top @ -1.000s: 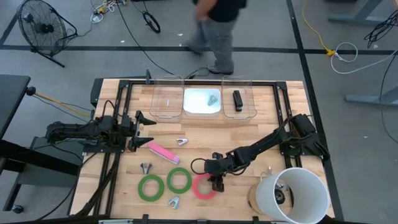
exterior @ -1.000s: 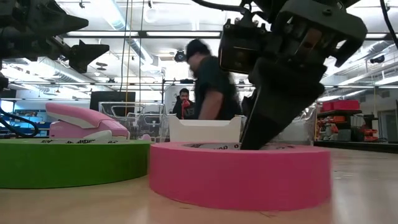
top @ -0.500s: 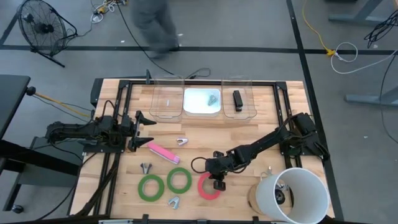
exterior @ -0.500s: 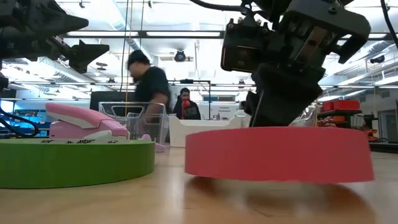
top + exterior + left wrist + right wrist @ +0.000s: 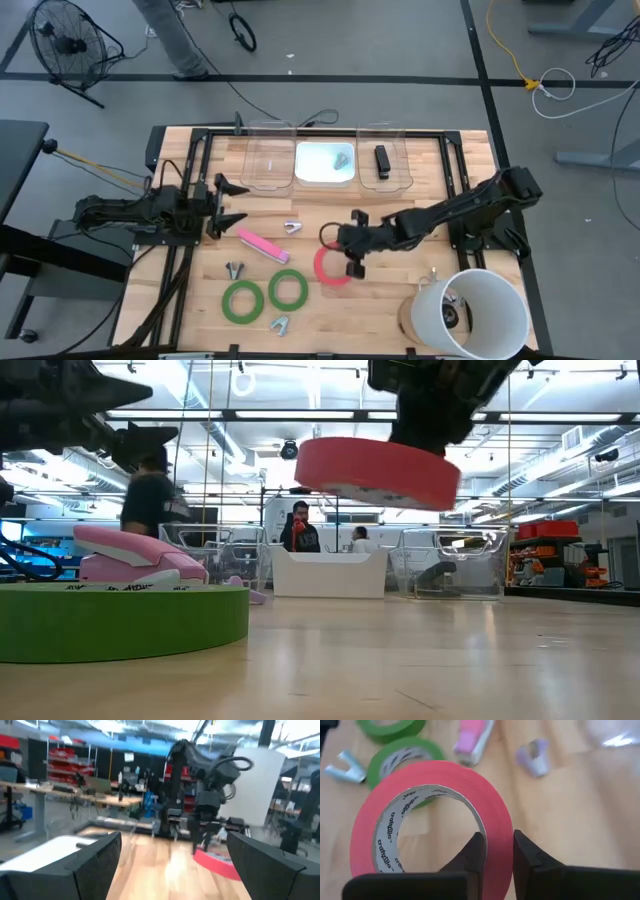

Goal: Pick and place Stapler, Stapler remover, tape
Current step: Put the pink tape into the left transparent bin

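Above mid-bench, right tool (image 5: 350, 252) pinches the pinkish-red tape roll (image 5: 328, 264) by its wall; carry it level, probably toward the clear bins (image 5: 268, 165).

Table top (image 5: 400, 190): pale wood planks, smooth, satin sheen in low view. Pinkish red tape roll (image 5: 427, 815): matt outer face, white printed paper-like core. Green tape rolls (image 5: 240, 300): matt. Bins (image 5: 265, 165): clear glossy plastic. Pink stapler (image 5: 140, 555): smooth, probably plastic. Stapler remover (image 5: 535, 760): shiny, metal-looking, blurred.
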{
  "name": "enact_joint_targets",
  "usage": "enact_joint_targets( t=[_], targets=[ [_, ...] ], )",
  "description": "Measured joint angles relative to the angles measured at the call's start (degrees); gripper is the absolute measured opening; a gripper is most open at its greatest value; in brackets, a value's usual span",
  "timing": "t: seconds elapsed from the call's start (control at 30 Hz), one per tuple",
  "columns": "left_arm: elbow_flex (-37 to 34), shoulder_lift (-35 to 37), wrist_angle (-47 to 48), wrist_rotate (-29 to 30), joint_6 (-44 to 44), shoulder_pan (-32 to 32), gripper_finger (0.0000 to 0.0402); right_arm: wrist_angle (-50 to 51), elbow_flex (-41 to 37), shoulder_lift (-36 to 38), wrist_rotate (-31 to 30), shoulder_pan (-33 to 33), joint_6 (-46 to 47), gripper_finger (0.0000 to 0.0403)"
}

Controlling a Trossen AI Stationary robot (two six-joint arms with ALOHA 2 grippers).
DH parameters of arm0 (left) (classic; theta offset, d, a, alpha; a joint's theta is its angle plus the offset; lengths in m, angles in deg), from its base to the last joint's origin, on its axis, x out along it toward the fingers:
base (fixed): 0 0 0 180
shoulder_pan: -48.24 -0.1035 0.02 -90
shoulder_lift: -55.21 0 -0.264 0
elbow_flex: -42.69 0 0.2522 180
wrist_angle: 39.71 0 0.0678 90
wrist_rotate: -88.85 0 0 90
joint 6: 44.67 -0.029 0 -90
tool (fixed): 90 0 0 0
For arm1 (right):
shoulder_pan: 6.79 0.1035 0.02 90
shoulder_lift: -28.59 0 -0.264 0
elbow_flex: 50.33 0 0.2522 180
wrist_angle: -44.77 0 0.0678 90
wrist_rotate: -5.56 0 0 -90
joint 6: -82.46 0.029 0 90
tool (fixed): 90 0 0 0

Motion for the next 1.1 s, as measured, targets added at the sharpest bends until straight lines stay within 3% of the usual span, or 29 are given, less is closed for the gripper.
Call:
enact_joint_targets(
  t=[0.2, 0.83, 1.1],
  targets=[
    [0.02, 0.04, -2.72, -0.01, -0.03, 0.0, 0.0367, -1.28, 0.07, 4.62, -3.77, -3.74, -6.14, 0.0049],
    [0.02, 0.0, -3.52, 0.46, -0.03, 0.0, 0.0367, -8.72, 0.07, 5.75, -0.15, -13.1, -13.99, 0.0049],
    [0.02, 0.0, -3.98, 6.94, 1.12, 0.0, 0.0367, -8.93, 0.07, 5.75, -0.08, -13.08, -14.82, 0.0049]
  ],
)
